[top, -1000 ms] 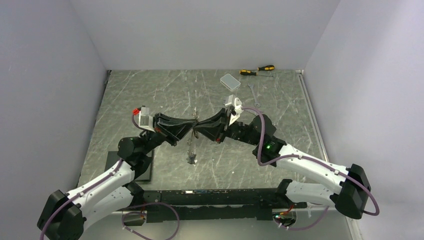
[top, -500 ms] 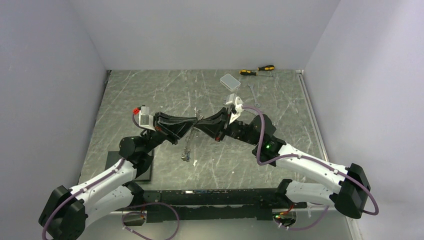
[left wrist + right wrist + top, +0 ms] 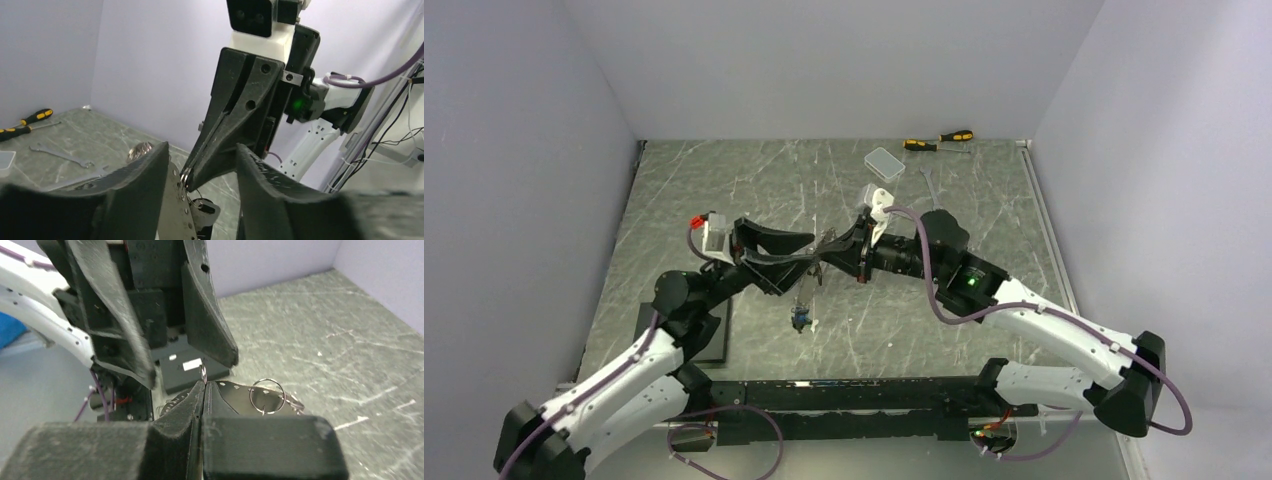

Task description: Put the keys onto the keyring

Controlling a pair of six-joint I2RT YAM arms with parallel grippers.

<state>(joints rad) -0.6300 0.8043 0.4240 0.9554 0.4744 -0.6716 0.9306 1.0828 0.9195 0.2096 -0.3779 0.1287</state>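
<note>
**One pinch carries the whole bunch**

The right gripper's [image 3: 204, 384] fingers are pressed together on a thin silver wire loop, seen edge-on at their very tips. I take it to be the keyring [image 3: 203, 371]. The left gripper's [image 3: 201, 155] fingers are spread and hold nothing. One stands on each side of the right fingertips, close to them. Below the pinch the keys [image 3: 802, 318] hang in a loose bunch, clear of the table [image 3: 724, 190], with a perforated metal piece [image 3: 235, 389] and a round silver loop [image 3: 267, 396] among them. I cannot tell how that loop joins the rest.

The main risk is the wire. It is thin and sits right at the tips, so a twist or jolt could roll it out of the pads and drop the bunch. The hanging weight can also swing and pull on the pinch. If the left fingers close from where they stand, they may clamp the right fingertips rather than the ring, or knock it loose.

There is plenty of room. The arms meet over mid-table, with the side walls well apart. The screwdrivers [image 3: 939, 140], the clear box [image 3: 884, 163] and the wrench [image 3: 60, 152] lie away towards the far edge. A black pad [image 3: 716, 338] lies near the left arm's base.
</note>
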